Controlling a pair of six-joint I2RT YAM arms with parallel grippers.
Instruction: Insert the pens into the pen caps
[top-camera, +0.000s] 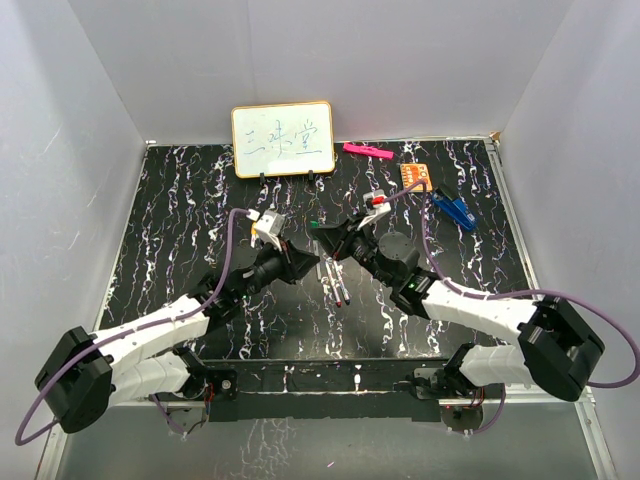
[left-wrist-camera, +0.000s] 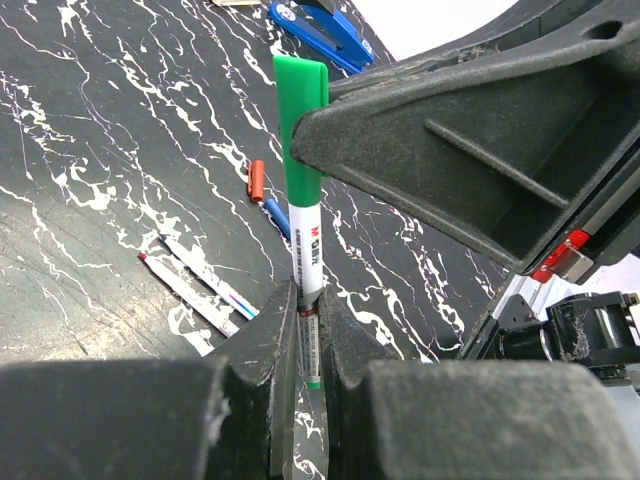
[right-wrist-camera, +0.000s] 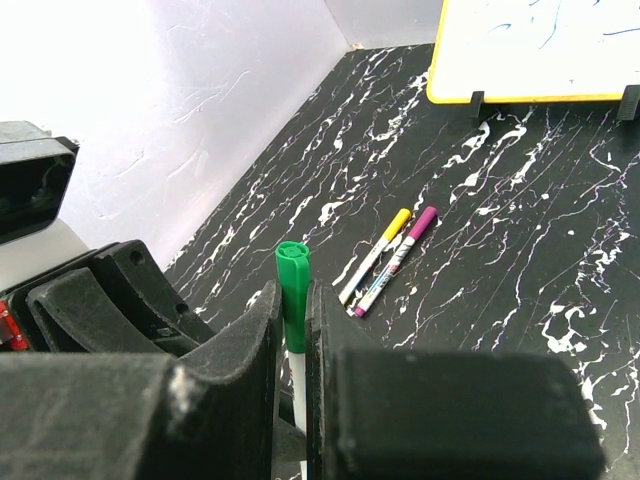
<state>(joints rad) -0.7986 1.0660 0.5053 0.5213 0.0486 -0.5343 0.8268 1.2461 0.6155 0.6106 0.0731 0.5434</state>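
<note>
Clock reference: top view, 12 o'clock is the far edge of the table, 6 o'clock is the arm bases.
Left gripper: clenched on the white-barrelled pen, with one finger on each side of the barrel's lower part.
Right gripper: clamped on the green cap, whose closed end stands just clear of the fingers.
Held assembly: near the table centre, raised off the surface. The left gripper comes in from 8 o'clock and the right gripper from 4 o'clock.
Cap fit: the barrel's end is inside the green cap. The pictures do not show whether it is fully pushed home.
Uncapped pens: two, lying flat side by side at 6 o'clock of the grippers. One has a red tip.
Red cap: loose on the table, at 9 o'clock of the held barrel in the left wrist view.
Blue cap: loose on the table just beside the red cap, nearer the barrel.
Yellow-capped pen: lying flat at 2 o'clock of the green cap in the right wrist view.
Purple-capped pen: lying alongside the yellow-capped pen, caps pointing the same way. Contact between them cannot be told.
Whiteboard: upright on its feet at 12 o'clock.
Pink bar: at 1 o'clock, near the far edge.
Blue clip: at 2 o'clock, well apart from the grippers.
</note>
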